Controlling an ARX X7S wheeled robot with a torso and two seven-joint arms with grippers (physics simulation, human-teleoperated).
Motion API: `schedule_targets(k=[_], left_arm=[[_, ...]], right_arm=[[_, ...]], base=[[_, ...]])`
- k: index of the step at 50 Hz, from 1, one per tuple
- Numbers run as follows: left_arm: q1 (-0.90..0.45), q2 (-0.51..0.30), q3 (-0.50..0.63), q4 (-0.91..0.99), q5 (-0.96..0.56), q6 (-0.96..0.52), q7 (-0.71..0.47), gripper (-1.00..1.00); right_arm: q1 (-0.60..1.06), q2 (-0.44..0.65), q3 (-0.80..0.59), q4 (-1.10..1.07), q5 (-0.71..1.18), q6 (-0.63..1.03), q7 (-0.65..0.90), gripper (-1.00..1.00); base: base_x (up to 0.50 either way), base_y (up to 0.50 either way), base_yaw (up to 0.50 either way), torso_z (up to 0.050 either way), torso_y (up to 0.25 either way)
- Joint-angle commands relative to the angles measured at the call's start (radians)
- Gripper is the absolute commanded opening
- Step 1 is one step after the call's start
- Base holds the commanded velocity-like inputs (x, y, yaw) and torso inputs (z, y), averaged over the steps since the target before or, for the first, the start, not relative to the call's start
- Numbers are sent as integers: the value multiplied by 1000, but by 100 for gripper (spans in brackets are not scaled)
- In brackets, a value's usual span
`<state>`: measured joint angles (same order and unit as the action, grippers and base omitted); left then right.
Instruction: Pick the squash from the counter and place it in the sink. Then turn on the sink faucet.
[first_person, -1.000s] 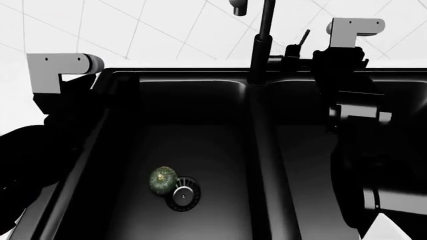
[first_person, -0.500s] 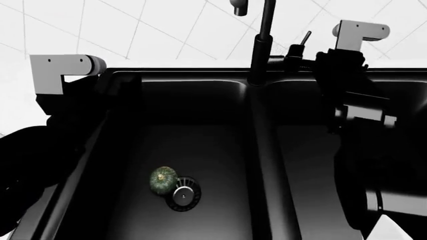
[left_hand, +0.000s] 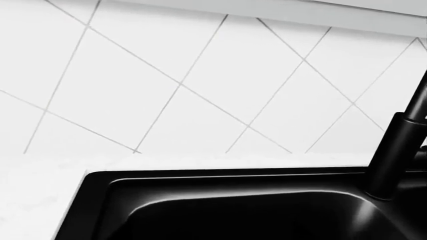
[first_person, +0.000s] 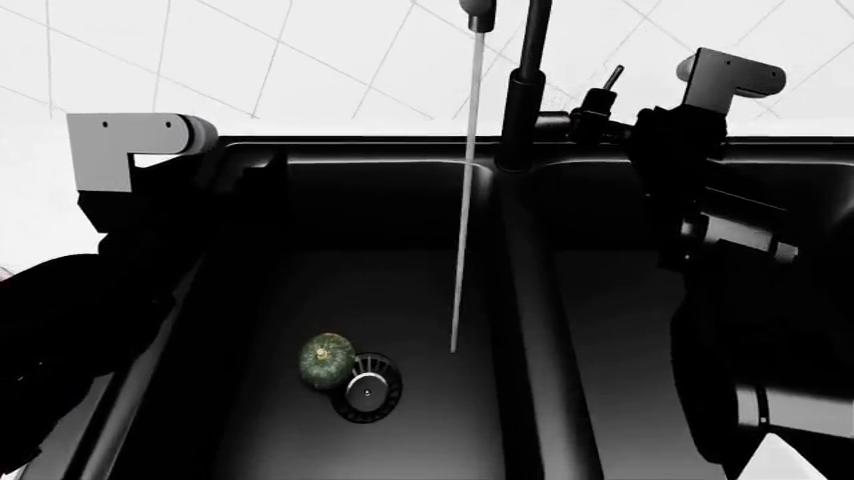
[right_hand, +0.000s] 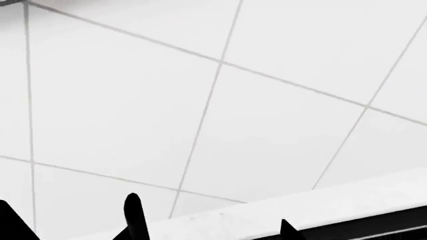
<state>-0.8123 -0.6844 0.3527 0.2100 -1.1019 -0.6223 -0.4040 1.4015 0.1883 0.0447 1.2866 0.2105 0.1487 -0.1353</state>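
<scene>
Water now runs where half a second ago you had none: a thin stream (first_person: 463, 190) drops from the black tip of the sink faucet (first_person: 523, 85) into the left basin of the sink (first_person: 400, 210), landing just right of the drain.

Nearest you, one squash (first_person: 326, 358) lies on that basin floor, touching the one visible silver drain strainer (first_person: 366, 385). Two basins show, split by the centre divider.

Your left gripper (first_person: 247, 170) sits over the sink's left rim, as before; whether it is released or clenched cannot be told.

Farther back, your right gripper (first_person: 607, 115) has shifted slightly right, and the small side lever (first_person: 611, 78) with it; its grip cannot be told either.

Beyond, the white counter (left_hand: 40, 195) meets the tiled wall (left_hand: 200, 75).
</scene>
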Motion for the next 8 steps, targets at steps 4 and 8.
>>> schedule_targets(k=[4, 8], left_arm=[[2, -1, 0, 1, -2, 2, 1, 100], [4, -2, 0, 2, -4, 1, 0, 100]], right_arm=[[-27, 95, 80, 22, -203, -8, 142, 100], [-49, 102, 101, 22, -197, -5, 154, 100]], base=[[0, -5, -11, 0, 0], [0, -5, -12, 0, -3]])
